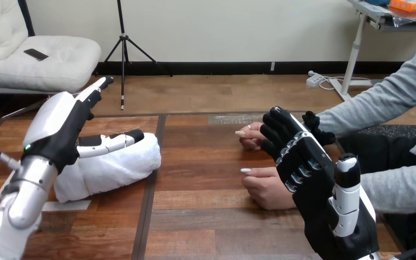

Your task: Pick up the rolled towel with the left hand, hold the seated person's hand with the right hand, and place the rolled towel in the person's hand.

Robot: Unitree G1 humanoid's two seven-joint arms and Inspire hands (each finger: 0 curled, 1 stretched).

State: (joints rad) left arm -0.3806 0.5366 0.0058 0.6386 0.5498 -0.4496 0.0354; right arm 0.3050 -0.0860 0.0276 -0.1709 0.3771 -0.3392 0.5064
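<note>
Fingers [114,143] of my left hand [59,127] are straight, gripping nothing. The rolled towel [116,168] lies just under them on the surface [206,216], its long axis slanting away rightward. My right hand [309,168] is well right of the towel.

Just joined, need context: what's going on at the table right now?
The left robot hand hovers open above the rolled white towel, which lies on the wooden table at the left, not lifted. The right robot hand is beside the person's farther hand and nearer hand, both on the table at the right. It holds neither. The towel is not yet with the person.
</note>
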